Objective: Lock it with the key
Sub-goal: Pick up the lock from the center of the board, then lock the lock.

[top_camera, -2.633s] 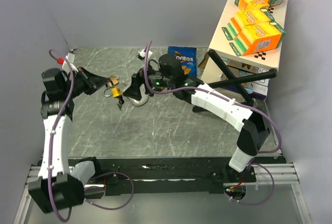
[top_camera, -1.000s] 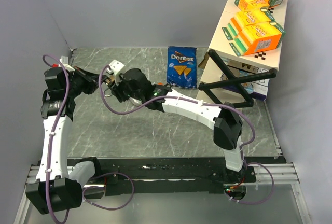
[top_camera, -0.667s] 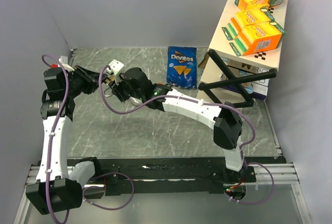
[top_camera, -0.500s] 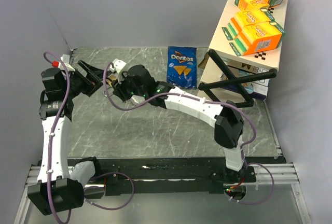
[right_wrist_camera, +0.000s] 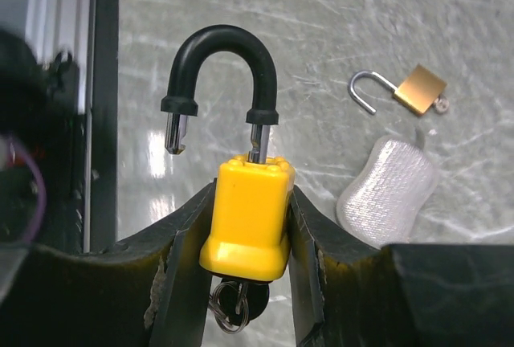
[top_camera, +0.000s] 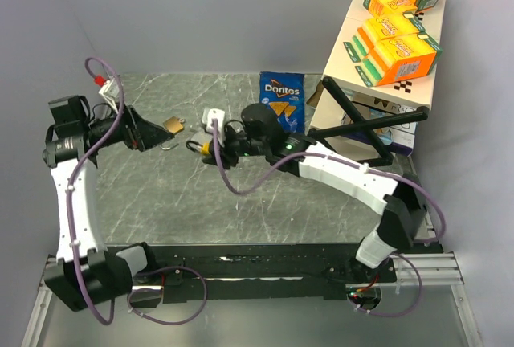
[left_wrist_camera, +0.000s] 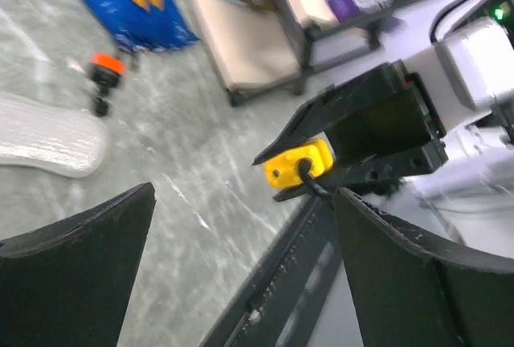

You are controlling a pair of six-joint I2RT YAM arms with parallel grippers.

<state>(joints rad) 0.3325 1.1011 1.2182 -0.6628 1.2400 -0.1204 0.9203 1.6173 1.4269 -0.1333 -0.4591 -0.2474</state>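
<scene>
L claw has pulled back & sprung wide, R claw pinches the yellow padlock, shackle open, keys dangling.

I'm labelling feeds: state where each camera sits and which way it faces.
Top external: above and behind left arm and right arm, looking down on the table; both visible.
Left wrist: on the left arm, facing the yellow padlock; its open left fingers frame the view.
Right wrist: right arm, looking down; right fingers grip that padlock.
Shared: the yellow padlock, in all three.
</scene>
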